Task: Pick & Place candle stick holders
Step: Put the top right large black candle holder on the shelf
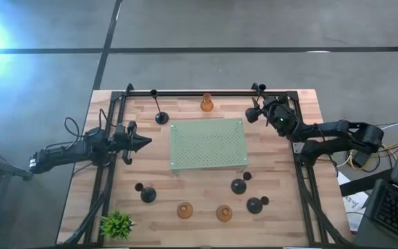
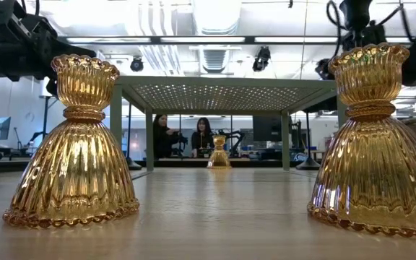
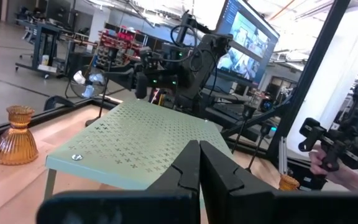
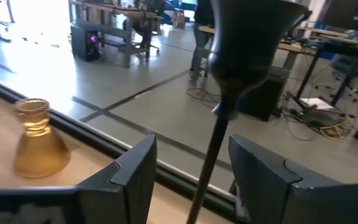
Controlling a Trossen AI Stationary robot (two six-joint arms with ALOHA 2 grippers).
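A tall black candle stick holder (image 1: 253,115) stands at the table's far right, its cup (image 4: 247,37) on a thin stem (image 4: 211,155). My right gripper (image 1: 261,111) is open, its two fingers (image 4: 135,171) standing on either side of that stem without touching it. My left gripper (image 1: 141,142) is shut and empty at the table's left, level, pointing at the green perforated platform (image 1: 208,144). Another tall black holder (image 1: 161,117) stands at the far left. Three tall black holders (image 1: 147,194) (image 1: 238,185) (image 1: 254,205) and two amber ones (image 1: 184,209) (image 1: 224,213) stand near the front. A third amber one (image 1: 206,104) stands at the far edge.
A small green plant (image 1: 117,225) sits at the near left corner. A black frame rail (image 1: 206,92) runs along the table's far edge and sides. The green platform stands on legs (image 2: 148,137) at the middle. Two people (image 2: 183,137) stand in the room behind.
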